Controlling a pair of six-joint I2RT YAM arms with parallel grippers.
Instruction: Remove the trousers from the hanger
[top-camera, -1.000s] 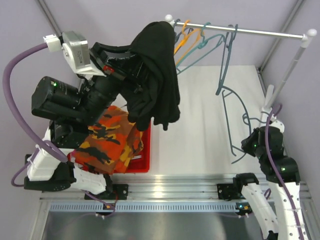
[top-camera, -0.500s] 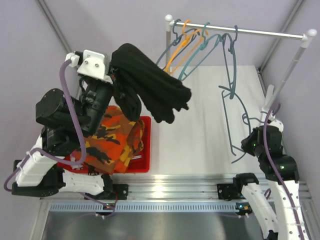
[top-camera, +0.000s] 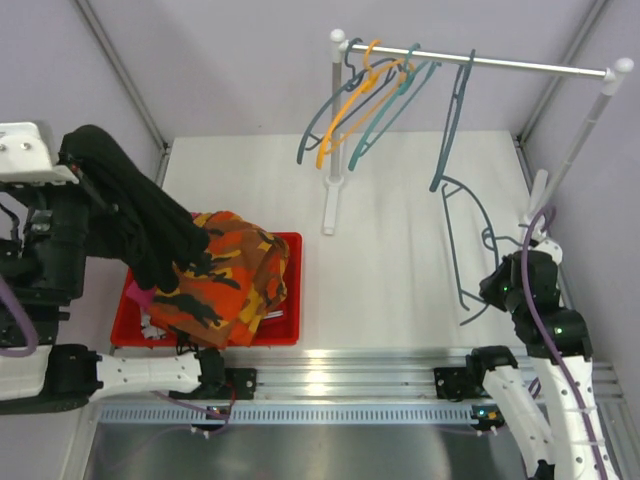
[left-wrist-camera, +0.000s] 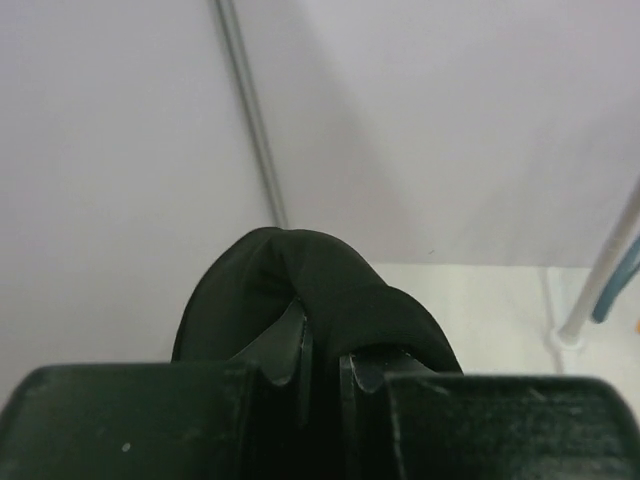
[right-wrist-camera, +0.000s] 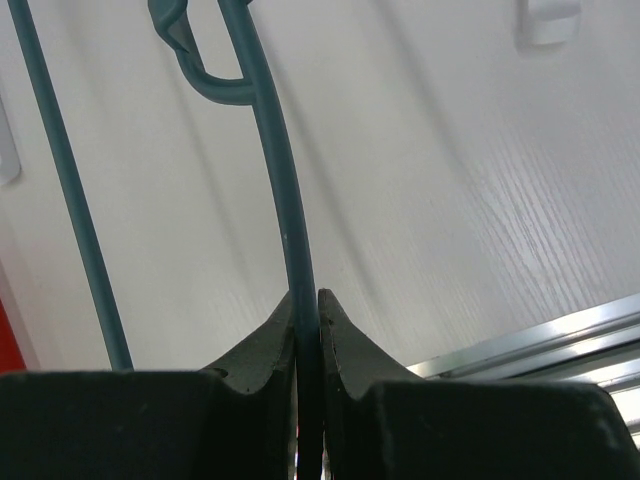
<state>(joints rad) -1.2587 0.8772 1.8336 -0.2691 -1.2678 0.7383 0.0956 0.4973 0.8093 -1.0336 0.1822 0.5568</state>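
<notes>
top external: the black trousers (top-camera: 140, 222) hang at far left over the red bin (top-camera: 291, 300), beside the orange camouflage trousers (top-camera: 228, 285); let go here, they might slide outside its rim.
left wrist: the left gripper (left-wrist-camera: 322, 352) pinches black cloth.
right wrist: the right gripper (right-wrist-camera: 307, 312) pinches the teal hanger (right-wrist-camera: 284, 200).
no writing is readable.

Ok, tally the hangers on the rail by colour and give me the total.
Orange hangers: 1
Blue-green hangers: 3
Total: 4
</notes>
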